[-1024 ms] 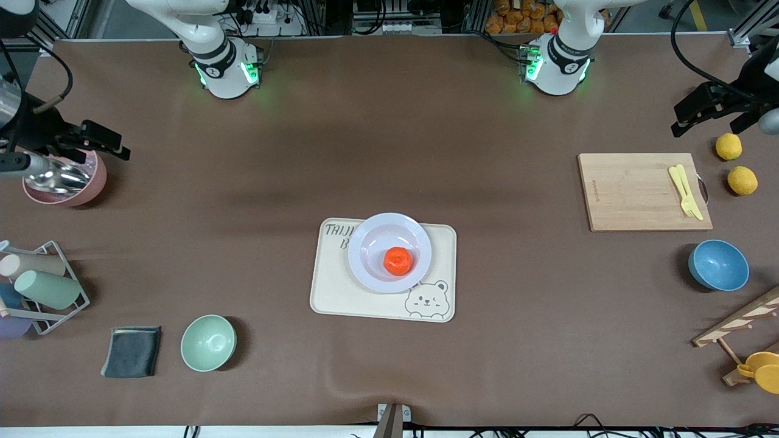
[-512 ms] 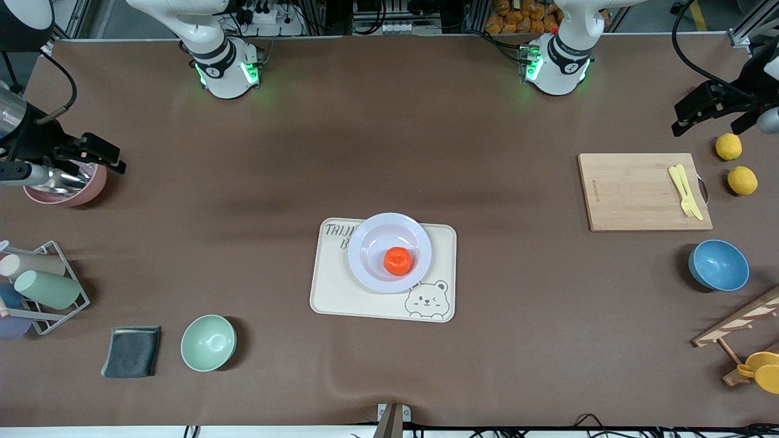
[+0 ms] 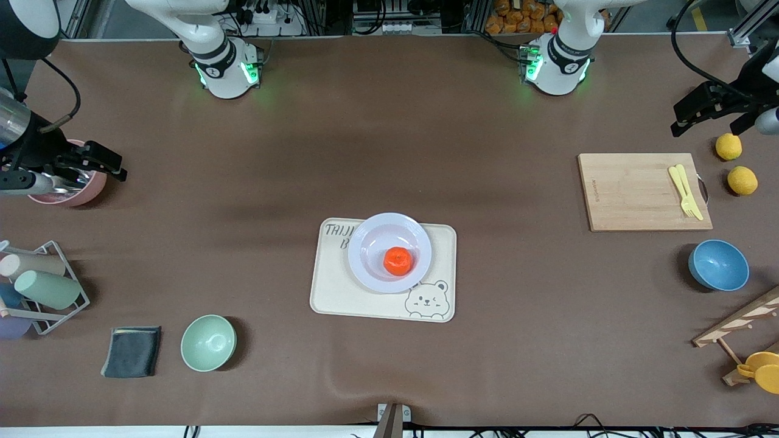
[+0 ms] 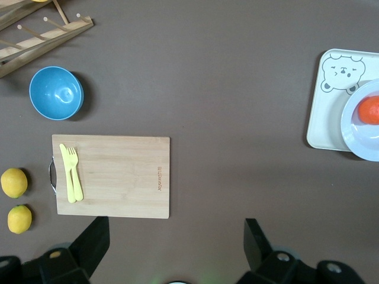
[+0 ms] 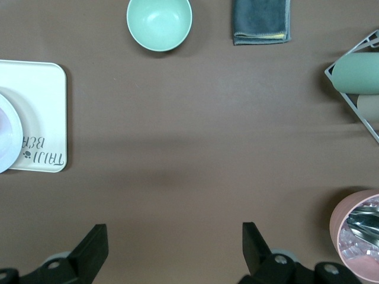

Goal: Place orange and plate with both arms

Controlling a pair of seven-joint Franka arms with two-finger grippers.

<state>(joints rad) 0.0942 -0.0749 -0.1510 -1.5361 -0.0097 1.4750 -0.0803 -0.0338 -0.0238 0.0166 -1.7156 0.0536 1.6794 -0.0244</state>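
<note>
The orange [image 3: 398, 261] lies in the pale lavender plate [image 3: 365, 240], which rests on the cream bear-printed tray [image 3: 341, 295] at the table's middle. In the left wrist view the orange [image 4: 370, 110] and plate [image 4: 355, 129] show at the edge. A sliver of the plate [image 5: 6, 133] shows in the right wrist view. My left gripper [image 3: 694, 112] [image 4: 176, 228] is open and empty, up in the air at the left arm's end near the lemons. My right gripper [image 3: 103, 159] [image 5: 173, 228] is open and empty, over the pink bowl [image 3: 82, 190] at the right arm's end.
A wooden cutting board [image 3: 633, 191] with a yellow fork, two lemons [image 3: 728, 146] and a blue bowl [image 3: 718, 264] are at the left arm's end. A mint bowl [image 3: 208, 342], grey cloth [image 3: 131, 351] and cup rack [image 3: 39, 286] are at the right arm's end.
My right gripper has drifted a little over the pink bowl and covers more of it. My left gripper has hardly moved. The orange and plate have not moved.
</note>
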